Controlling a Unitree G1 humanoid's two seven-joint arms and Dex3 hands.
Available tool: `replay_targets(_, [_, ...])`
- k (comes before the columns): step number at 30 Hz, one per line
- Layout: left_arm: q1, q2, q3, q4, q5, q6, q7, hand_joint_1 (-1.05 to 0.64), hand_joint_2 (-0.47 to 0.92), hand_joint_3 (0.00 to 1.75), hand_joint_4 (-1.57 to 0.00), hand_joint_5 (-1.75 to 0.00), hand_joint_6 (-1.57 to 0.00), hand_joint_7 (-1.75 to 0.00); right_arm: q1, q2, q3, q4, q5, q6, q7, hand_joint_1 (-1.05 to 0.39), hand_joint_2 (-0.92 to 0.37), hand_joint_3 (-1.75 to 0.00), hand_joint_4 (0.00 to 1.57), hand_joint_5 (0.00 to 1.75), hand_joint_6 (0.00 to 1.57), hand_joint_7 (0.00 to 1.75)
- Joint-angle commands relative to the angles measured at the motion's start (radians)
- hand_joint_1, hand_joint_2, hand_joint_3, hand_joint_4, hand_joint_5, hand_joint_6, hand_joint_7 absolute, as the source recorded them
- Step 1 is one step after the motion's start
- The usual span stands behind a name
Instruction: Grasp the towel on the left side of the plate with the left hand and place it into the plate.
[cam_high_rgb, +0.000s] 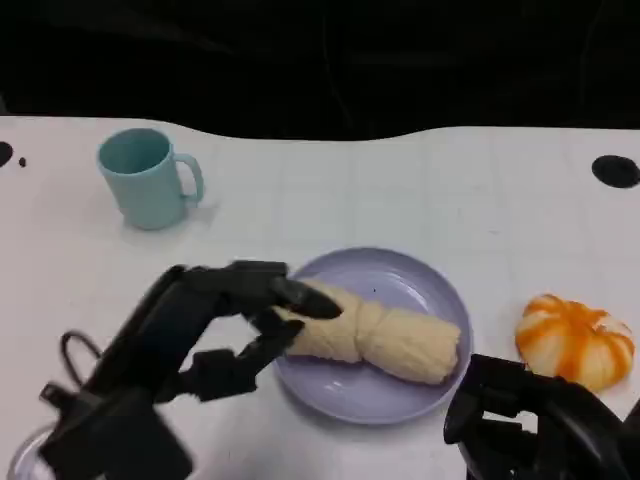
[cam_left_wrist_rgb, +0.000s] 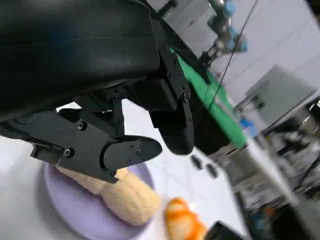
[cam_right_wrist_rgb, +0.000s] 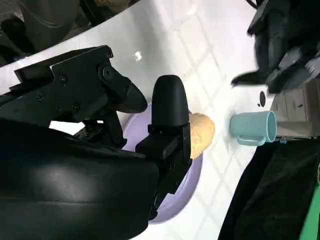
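Mug (cam_high_rgb: 148, 178): teal, upright on the white table (cam_high_rgb: 420, 190), far left and well apart from the plate, handle turned toward the plate side.

Left hand (cam_high_rgb: 225, 325): just at the left rim of the plate, fingers partly open above the towel's near end. Not touching it; no firm clamp visible in head view or left wrist view.

Towel (cam_high_rgb: 385, 335): pale yellow roll, lying inside the plate, long axis from upper left down to lower right, across the middle of the dish. Left end below the left fingers, right end close to the right rim.

Plate (cam_high_rgb: 400, 275): lilac, round, centre of the table, carrying the whole roll.

Key relation: towel directly to the right of the left hand, pointing away from it along its own length; left hand much nearer than the other one. Probably the placing is almost done, so next only closing and pulling back toward the left, without dragging the roll off the rim.

Right hand (cam_high_rgb: 520, 420): low near the front edge, right of the plate, fingers closed, holding nothing.

Pumpkin (cam_high_rgb: 575, 340): orange and white, right of the plate, apart from it.
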Motion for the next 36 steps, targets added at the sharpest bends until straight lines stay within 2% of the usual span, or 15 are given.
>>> replay_targets(1, [0.106,-0.007,0.048,-0.067,-0.090,0.029,0.000,-0.02,0.43,1.33,-0.83,-1.53,-0.78,-1.22,-0.003,-0.011,-0.010,-0.019,0.006,0.009,-0.002,-0.07,-0.68,-1.05,0.73,1.75,0.58,1.63])
replay_targets(3, [0.143,-0.011,0.049,-0.079,-0.123,0.036,-0.008,-0.02,0.42,1.34,-0.83,-1.56,-0.78,-1.25,-0.009,-0.011,-0.011,-0.019,0.004,0.014,-0.004,-0.07,-0.68,-1.05,0.73,1.75,0.58,1.63])
replay_targets(7, [0.242,-0.058,0.040,-0.131,-0.206,0.106,0.019,-0.08,0.43,1.39,-0.81,-1.72,-0.77,-1.47,-0.015,-0.009,-0.013,-0.014,0.004,0.008,-0.005,-0.06,-0.68,-1.06,0.73,1.75,0.57,1.62])
replay_targets(11, [0.309,-0.107,0.037,-0.174,-0.272,0.178,0.039,-0.05,0.45,1.42,-0.83,-1.74,-0.74,-1.59,-0.015,-0.014,-0.020,-0.004,0.003,-0.018,0.003,-0.03,-0.67,-1.07,0.73,1.75,0.57,1.63])
replay_targets(15, [0.328,-0.140,0.038,-0.179,-0.314,0.247,0.053,-0.06,0.44,1.47,-0.84,-1.75,-0.71,-1.69,-0.013,-0.017,-0.034,-0.009,0.003,-0.008,0.001,-0.04,-0.66,-1.08,0.73,1.75,0.57,1.62])
replay_targets(26, [0.288,-0.137,0.082,-0.174,-0.427,0.430,0.043,-0.04,0.44,1.45,-0.88,-1.75,-0.72,-1.74,-0.001,-0.019,-0.048,0.028,-0.001,-0.067,0.017,-0.06,-0.65,-1.08,0.74,1.75,0.58,1.61])
replay_targets(36, [0.282,-0.139,0.061,-0.147,-0.429,0.443,0.036,-0.05,0.43,1.41,-0.87,-1.75,-0.76,-1.65,-0.011,-0.010,-0.061,0.064,0.012,-0.089,0.023,-0.04,-0.65,-1.09,0.74,1.75,0.59,1.61])
